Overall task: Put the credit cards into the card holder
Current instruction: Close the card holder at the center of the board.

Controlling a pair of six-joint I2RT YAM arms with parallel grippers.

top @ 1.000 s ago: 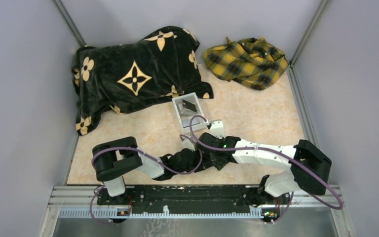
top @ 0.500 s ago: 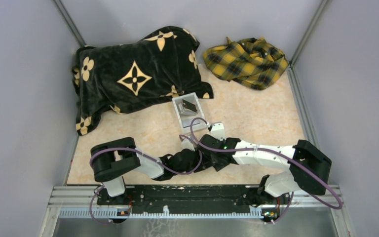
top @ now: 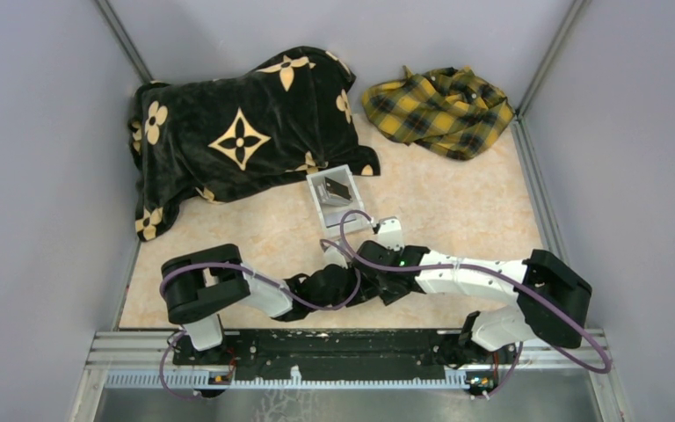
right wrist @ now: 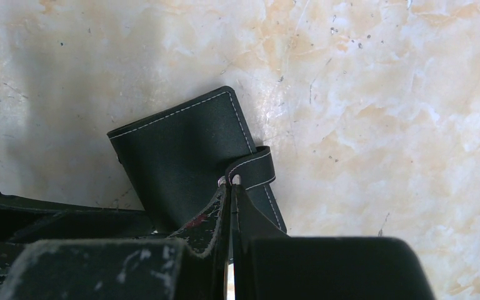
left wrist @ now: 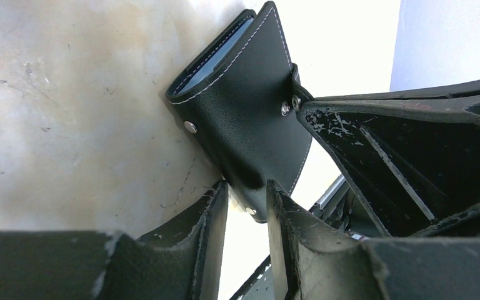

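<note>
The card holder [left wrist: 244, 112], a black stitched bifold wallet, lies folded on the table, with grey inner edges showing between its halves. My left gripper [left wrist: 247, 200] has its jaws narrowly apart on the wallet's near corner. My right gripper [right wrist: 231, 187] is pinched shut on the short strap clasp [right wrist: 253, 167] at the edge of the card holder [right wrist: 181, 169]. In the top view both grippers [top: 344, 283] [top: 362, 280] meet at the table's near middle and hide the wallet. One dark credit card [top: 337, 188] leans inside a clear-white box [top: 322, 204].
A black blanket with gold flowers [top: 237, 132] lies at the back left, touching the box. A yellow plaid cloth [top: 439, 107] lies at the back right. Grey walls close in both sides. The right gripper's black body [left wrist: 400, 156] fills the right of the left wrist view.
Almost nothing. The right wrist has shifted slightly towards the near edge. Both grippers stay on the wallet.
</note>
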